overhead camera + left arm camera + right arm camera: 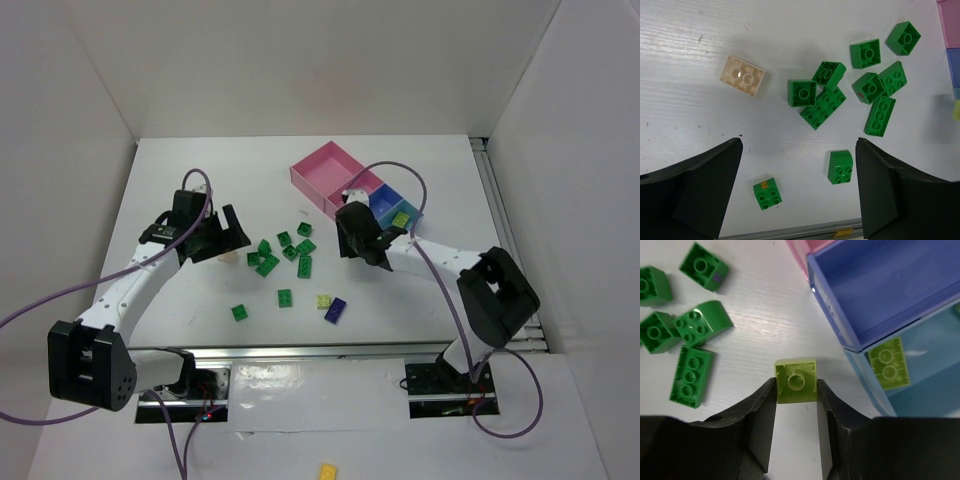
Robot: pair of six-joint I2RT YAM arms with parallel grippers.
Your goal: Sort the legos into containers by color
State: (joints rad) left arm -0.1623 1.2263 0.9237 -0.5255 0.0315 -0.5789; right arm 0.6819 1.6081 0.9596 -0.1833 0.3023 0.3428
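Observation:
My right gripper (pixel 796 390) is shut on a pale yellow-green brick (pixel 796 381), underside up, just left of the light blue box (pixel 920 390), which holds another yellow-green brick (pixel 888 363). The dark blue box (pixel 880 285) is beyond it. In the top view the right gripper (pixel 352 222) is beside the container row (pixel 328 175). My left gripper (pixel 799 150) is open and empty above the table, with two green bricks (pixel 840 167) (pixel 767 193) between its fingers. A cream brick (pixel 742 76) and a green cluster (pixel 822 102) lie ahead of it. The left gripper (pixel 232 236) is left of the cluster (pixel 285 248).
A pale yellow-green brick (pixel 323 301) and a dark blue-purple brick (pixel 337 310) lie near the table's front edge, with two green bricks (pixel 240 312) (pixel 285 297) beside them. A lone yellow brick (pixel 328 471) lies below the table. White walls enclose the table.

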